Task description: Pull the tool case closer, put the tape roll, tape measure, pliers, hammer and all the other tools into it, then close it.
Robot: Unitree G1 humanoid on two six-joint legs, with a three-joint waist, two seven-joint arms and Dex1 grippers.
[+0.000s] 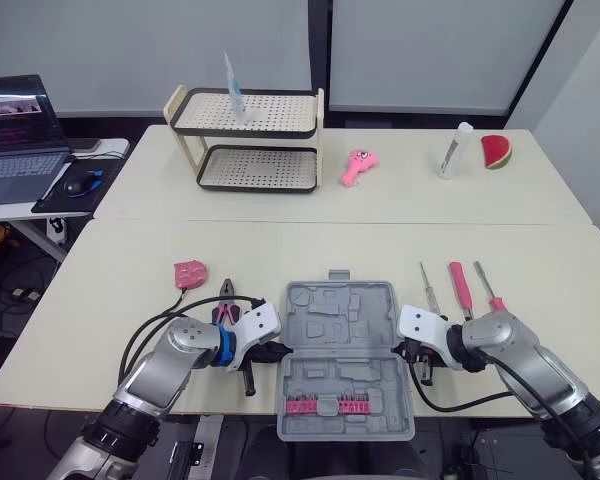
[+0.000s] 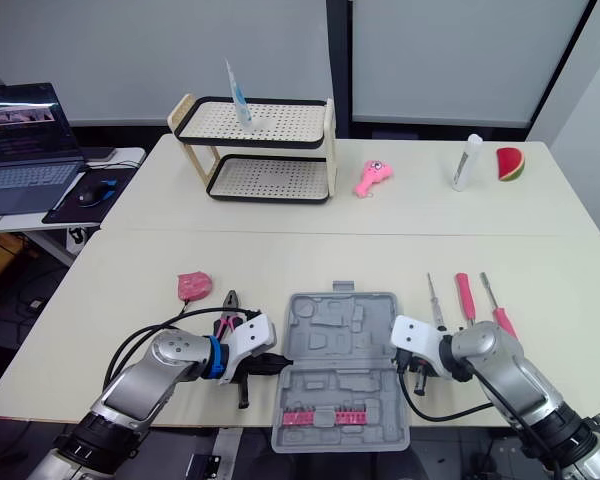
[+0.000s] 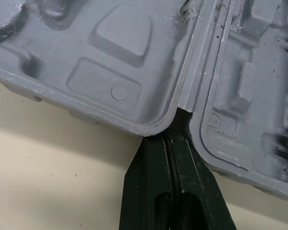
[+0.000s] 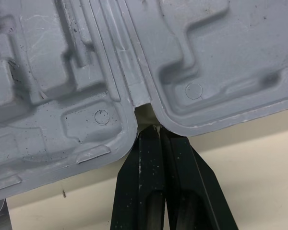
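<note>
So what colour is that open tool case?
The case is grey, with pink bits inside; best in the left eye view.

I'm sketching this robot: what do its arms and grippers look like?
Silver-grey shells on left arm and right arm, white wrist blocks, looping black cables, a blue ring at the left wrist. Black tapering jaws on left gripper and right gripper.

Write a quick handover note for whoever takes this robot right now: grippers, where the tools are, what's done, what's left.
Left gripper: shut, tips at the hinge notch on the tool case's left side.
Right gripper: shut, tips at the hinge notch on the right side.
Case: open at the near edge of the table, holding a row of pink bits.
Outside it: pliers, pink item, two screwdrivers, hammer.
Done: case looks near enough.
Left: load the tools, close it.
</note>
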